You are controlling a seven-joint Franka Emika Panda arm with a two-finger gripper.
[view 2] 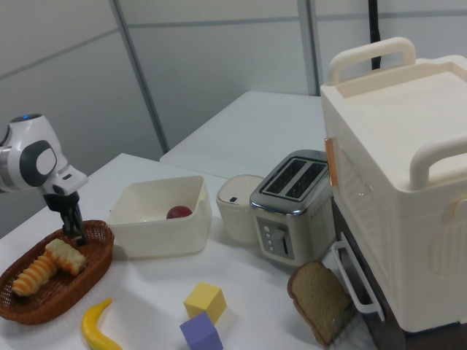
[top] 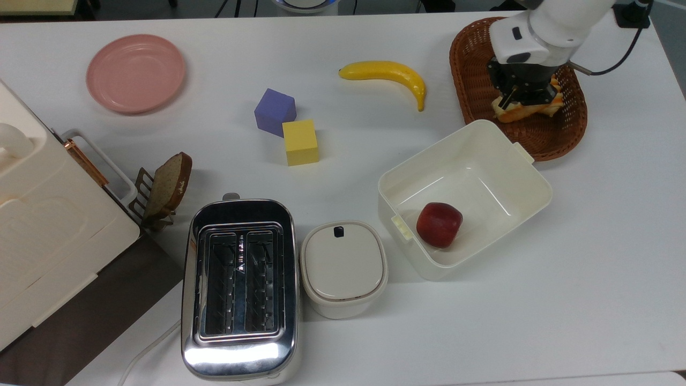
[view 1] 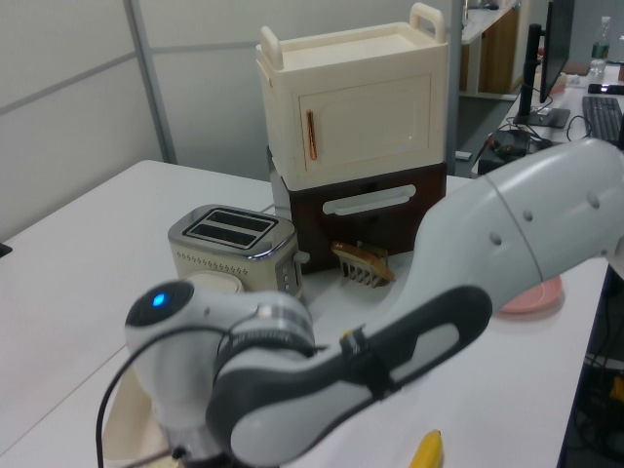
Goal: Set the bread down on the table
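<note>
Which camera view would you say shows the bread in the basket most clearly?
The right view: the bread lies unobstructed in the wicker basket. In the top view the gripper covers most of it. In the left view the arm blocks that area.

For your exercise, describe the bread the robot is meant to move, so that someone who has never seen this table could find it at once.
Find the brown wicker basket at the table's edge. Two baked pieces lie inside, and the bread is the short, chunky, pale one just below the gripper. Its neighbour is a longer roll with orange and cream stripes.
</note>
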